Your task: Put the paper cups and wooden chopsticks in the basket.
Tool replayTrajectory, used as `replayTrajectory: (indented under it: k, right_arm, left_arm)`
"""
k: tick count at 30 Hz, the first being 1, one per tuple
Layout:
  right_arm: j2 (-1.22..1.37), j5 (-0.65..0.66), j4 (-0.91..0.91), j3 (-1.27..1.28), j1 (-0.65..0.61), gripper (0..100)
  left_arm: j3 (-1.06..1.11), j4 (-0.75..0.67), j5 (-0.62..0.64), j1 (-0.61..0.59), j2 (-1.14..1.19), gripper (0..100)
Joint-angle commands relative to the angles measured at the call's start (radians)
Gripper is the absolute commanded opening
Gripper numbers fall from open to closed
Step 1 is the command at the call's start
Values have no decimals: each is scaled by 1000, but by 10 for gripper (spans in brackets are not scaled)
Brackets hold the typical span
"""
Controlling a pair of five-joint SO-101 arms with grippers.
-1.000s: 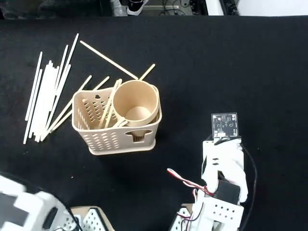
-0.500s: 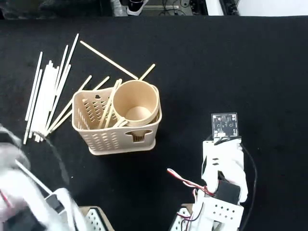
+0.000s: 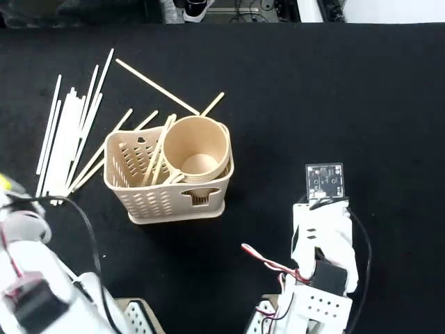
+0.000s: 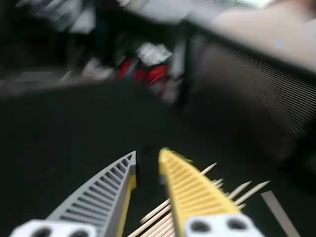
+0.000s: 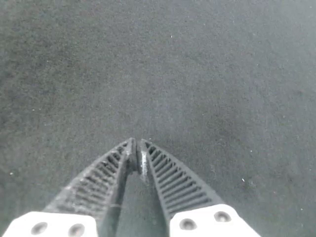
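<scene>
Fixed overhead view down onto black table (image 3: 348,83); both wrist views low, close over it.

Your left arm (image 3: 31,278) sits low at about 7 o'clock in the high view, its white links angled toward 11. Your left gripper (image 4: 147,157) has its grey and yellow fingers parted by a narrow gap, the tips not touching. Your right arm (image 3: 321,240) stands at about 5 o'clock, folded over its base and pointing toward 12. Your right gripper (image 5: 136,144) has its two fingertips pressed together.
</scene>
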Motion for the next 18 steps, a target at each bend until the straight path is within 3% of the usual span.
replayTrajectory:
  k: [1,5,12,18]
  right_arm:
    - [-41,8,5,-2,-12,13]
    - [-41,8,5,-2,-12,13]
    - [-41,8,5,-2,-12,13]
    - [-41,8,5,-2,-12,13]
  left_arm:
    - [108,-37,-25,-160,219,162]
    - [65,-106,-95,-173,569,159]
    - [-242,-114,-101,-170,1232,159]
    - [-427,-114,-103,-170,1628,159]
